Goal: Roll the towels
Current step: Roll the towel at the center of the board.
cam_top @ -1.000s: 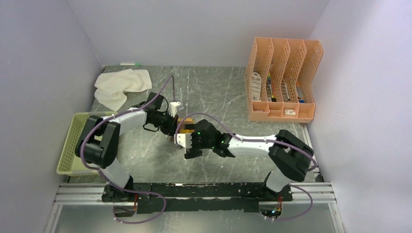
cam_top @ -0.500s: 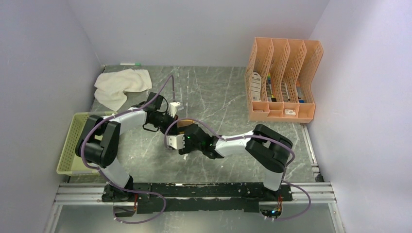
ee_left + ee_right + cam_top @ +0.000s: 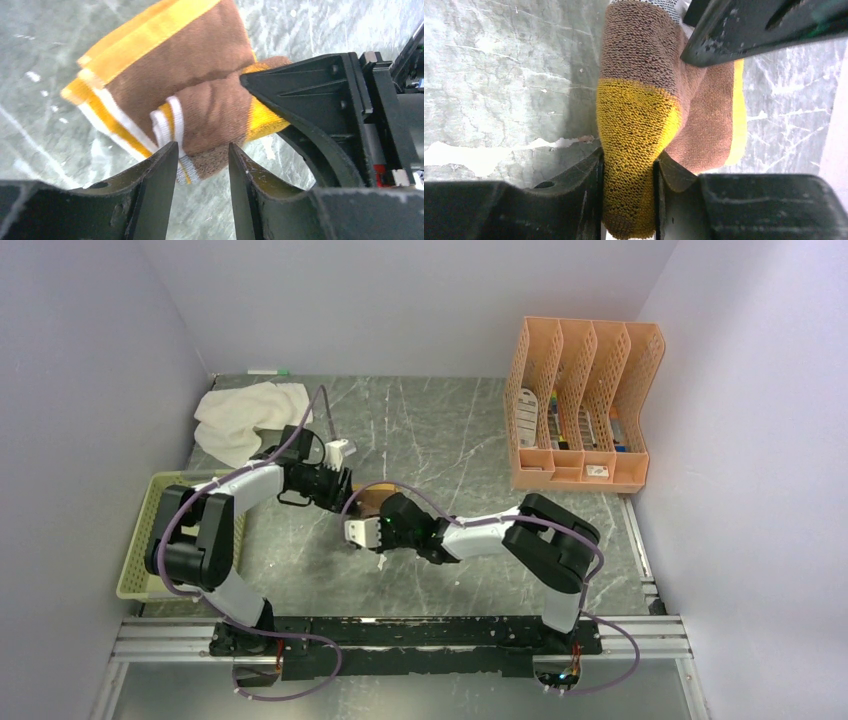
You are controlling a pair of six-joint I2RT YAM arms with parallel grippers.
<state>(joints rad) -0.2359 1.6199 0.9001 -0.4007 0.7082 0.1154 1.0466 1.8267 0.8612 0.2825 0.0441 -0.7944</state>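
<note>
The brown towel [image 3: 200, 75] with mustard-yellow edging lies partly rolled on the grey table [image 3: 450, 440], and in the top view the brown towel [image 3: 374, 497] shows between the two arms. My right gripper [image 3: 628, 190] is shut on the yellow end of the roll [image 3: 636, 125]. My left gripper [image 3: 202, 165] is open, its tips on either side of the roll's other end without pinching it. In the top view the left gripper [image 3: 348, 486] and right gripper [image 3: 366, 518] nearly meet. The cream-white towel [image 3: 245, 418] lies crumpled at the back left.
A green mesh basket [image 3: 150, 540] stands at the left edge beside the left arm. An orange file rack [image 3: 580, 405] with small items stands at the back right. Pale walls close in both sides.
My left gripper has opened off the brown towel and drawn back to the left. My right gripper has moved left and closed on the roll's yellow end.
</note>
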